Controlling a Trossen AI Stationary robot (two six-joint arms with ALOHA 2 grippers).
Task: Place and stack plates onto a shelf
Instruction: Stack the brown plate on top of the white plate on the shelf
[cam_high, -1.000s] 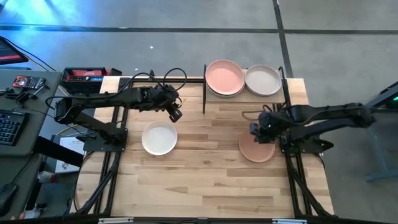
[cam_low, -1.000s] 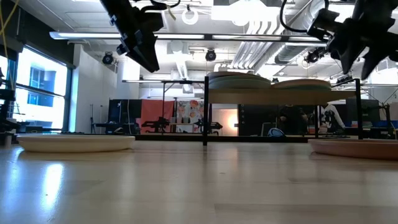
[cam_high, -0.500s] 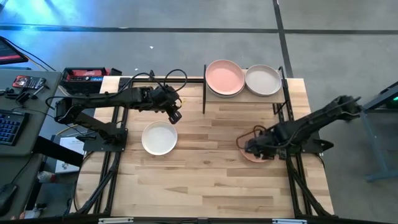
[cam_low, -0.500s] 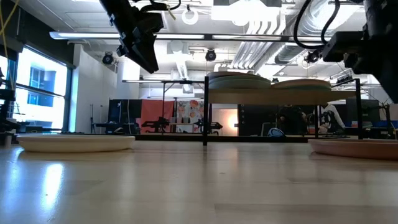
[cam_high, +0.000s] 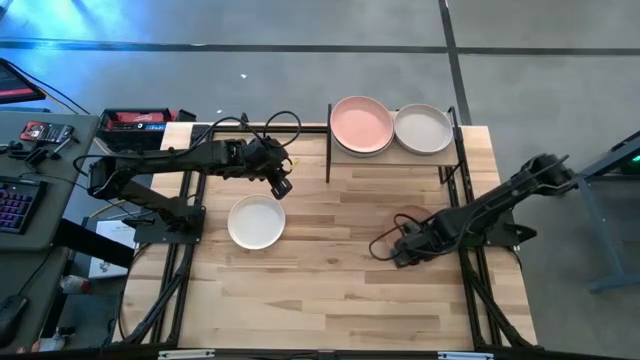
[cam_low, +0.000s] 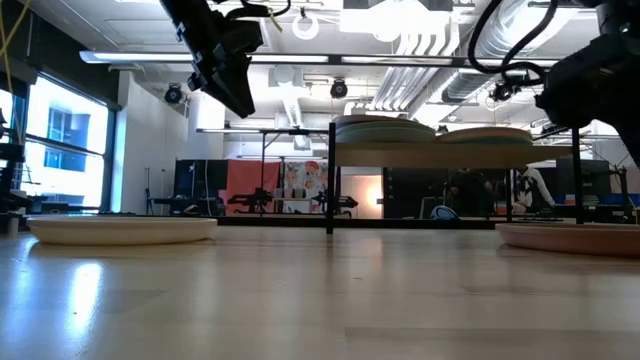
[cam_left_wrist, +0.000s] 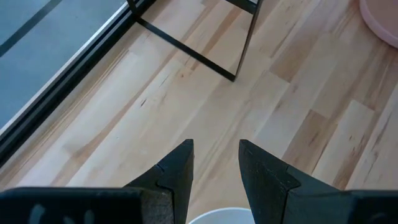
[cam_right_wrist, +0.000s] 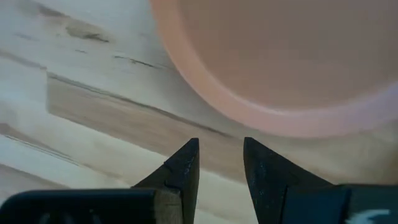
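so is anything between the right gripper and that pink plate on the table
Nothing visible. The right gripper, fingers slightly apart, sits low just off the rim of the salmon plate, with only bare tabletop between them. The left gripper waits above the white plate.

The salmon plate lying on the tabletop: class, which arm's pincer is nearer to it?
Right. The right pincer sits low just beside the salmon plate's rim, not touching it. The left pincer hangs far across the table, above the white plate.
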